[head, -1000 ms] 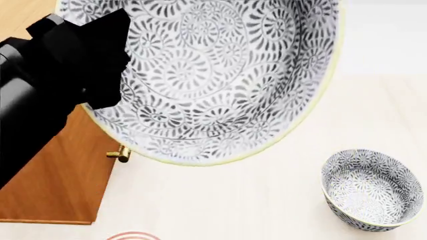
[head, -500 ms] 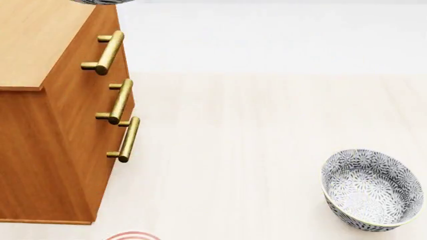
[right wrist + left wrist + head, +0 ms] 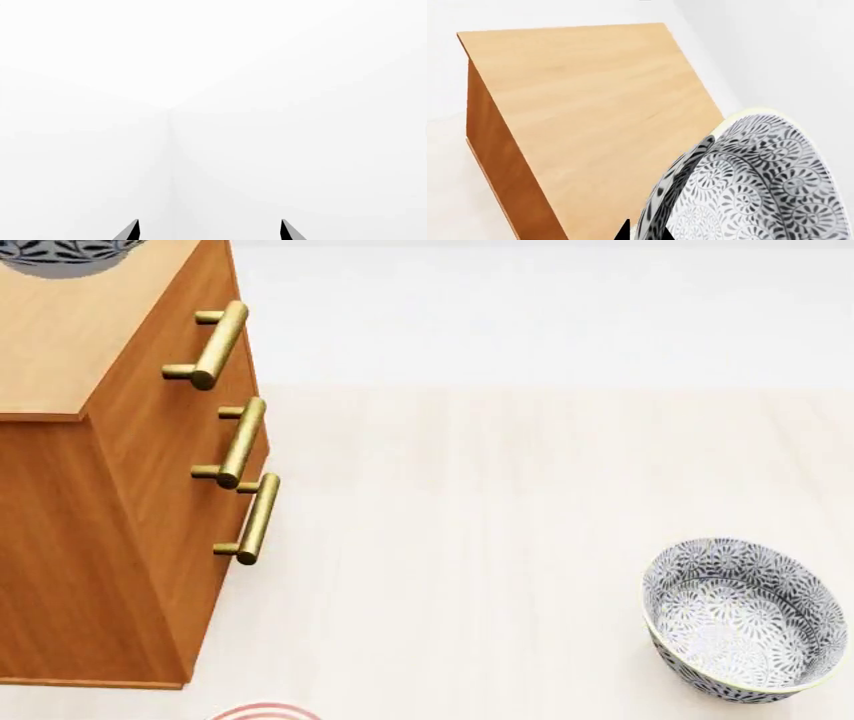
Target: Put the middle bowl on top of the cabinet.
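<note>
The middle bowl (image 3: 760, 185), white with a dense dark-grey floral pattern, is held on edge in the left wrist view. My left gripper (image 3: 644, 233) is shut on its rim, one dark fingertip on each side of the wall. Beyond the bowl lies the light wood top of the cabinet (image 3: 594, 100). In the head view only the bowl's underside (image 3: 60, 255) shows, at the top left corner over the cabinet (image 3: 80, 340); whether it touches the top I cannot tell. My right gripper (image 3: 210, 229) is open, facing a blank white wall with nothing between its fingers.
An identical patterned bowl (image 3: 741, 620) sits on the pale tabletop at the lower right. Three brass bar handles (image 3: 240, 440) stick out from the cabinet's front. The rim of a red-striped plate (image 3: 264, 710) peeks in at the bottom edge.
A second ago the bowl and left arm filled the head view close up. They moved up and left, and the bowl has since dropped slightly over the cabinet top.
</note>
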